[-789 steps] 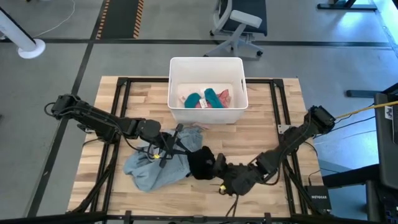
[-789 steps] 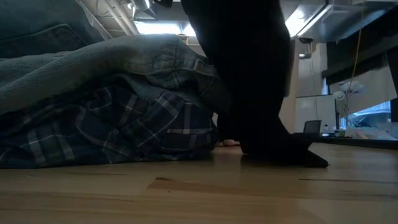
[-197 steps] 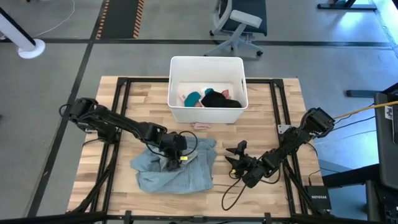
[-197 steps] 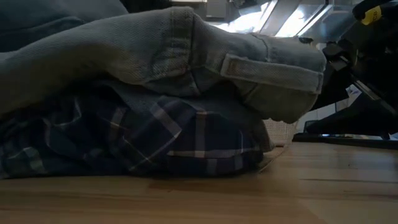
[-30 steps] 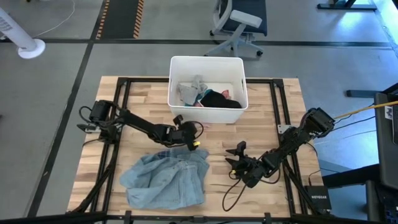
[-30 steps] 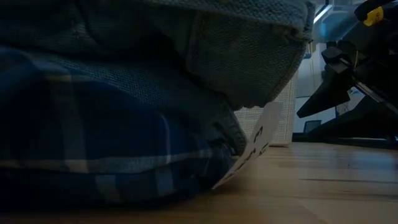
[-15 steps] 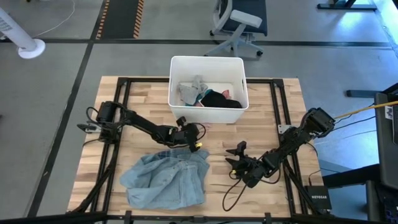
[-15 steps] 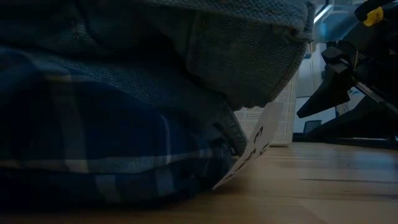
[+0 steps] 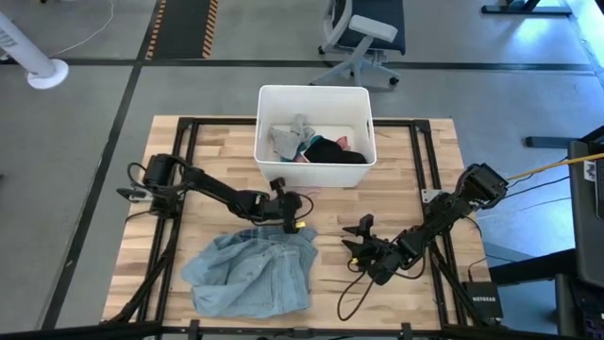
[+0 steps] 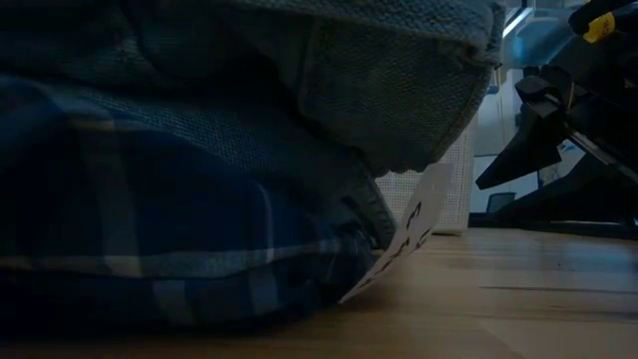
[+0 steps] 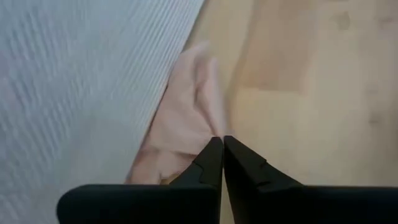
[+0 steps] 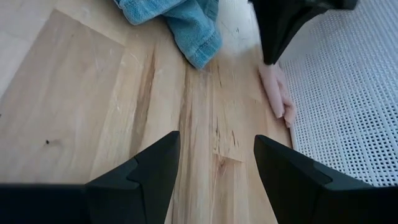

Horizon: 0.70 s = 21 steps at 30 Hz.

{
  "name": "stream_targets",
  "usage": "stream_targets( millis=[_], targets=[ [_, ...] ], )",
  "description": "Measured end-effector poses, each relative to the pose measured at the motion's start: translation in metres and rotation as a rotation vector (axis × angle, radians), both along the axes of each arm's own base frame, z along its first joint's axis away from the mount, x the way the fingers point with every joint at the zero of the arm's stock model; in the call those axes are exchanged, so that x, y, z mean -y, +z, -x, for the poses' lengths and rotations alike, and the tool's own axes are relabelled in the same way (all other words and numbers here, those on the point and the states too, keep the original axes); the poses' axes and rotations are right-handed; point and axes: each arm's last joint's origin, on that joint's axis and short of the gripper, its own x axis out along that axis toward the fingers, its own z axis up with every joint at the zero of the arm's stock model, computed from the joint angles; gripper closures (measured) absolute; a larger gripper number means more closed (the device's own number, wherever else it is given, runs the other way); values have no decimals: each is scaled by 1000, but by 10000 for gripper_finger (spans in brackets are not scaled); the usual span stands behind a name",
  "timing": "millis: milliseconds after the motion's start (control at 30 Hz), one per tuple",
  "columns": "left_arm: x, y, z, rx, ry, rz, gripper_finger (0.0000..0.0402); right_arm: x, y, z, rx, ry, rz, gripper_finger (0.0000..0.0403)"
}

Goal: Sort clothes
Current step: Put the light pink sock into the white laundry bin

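Left gripper (image 9: 294,210), fingers pressed fully together, tips at the edge of a small pink piece (image 11: 186,118) lying on the table (image 9: 415,179) against the front wall of the white bin (image 9: 314,168); whether cloth is pinched cannot be told. Grey-blue shirt (image 9: 250,272) heaped toward the table's front-left, plaid shirt (image 10: 150,249) beneath it. Right gripper (image 9: 357,241), jaws apart and empty, rests low near the front-right.
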Motion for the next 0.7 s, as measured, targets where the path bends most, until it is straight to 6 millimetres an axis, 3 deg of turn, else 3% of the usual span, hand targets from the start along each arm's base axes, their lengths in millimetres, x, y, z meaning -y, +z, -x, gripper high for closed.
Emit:
stream_targets(
  millis=[167, 433, 533, 700],
  targets=[
    [24, 38, -5, -3, -113, -85, 400, 0, 0, 0, 1, -2, 3, 178],
    [54, 130, -5, 142, -185, -280, 400, 0, 0, 0, 1, 0, -1, 178],
    [54, 163, 0, 186, -181, -371, 400, 0, 0, 0, 3, 0, -2, 178],
    [36, 213, 12, 276, -116, -441, 401, 0, 0, 0, 2, 0, -2, 178]
  ],
)
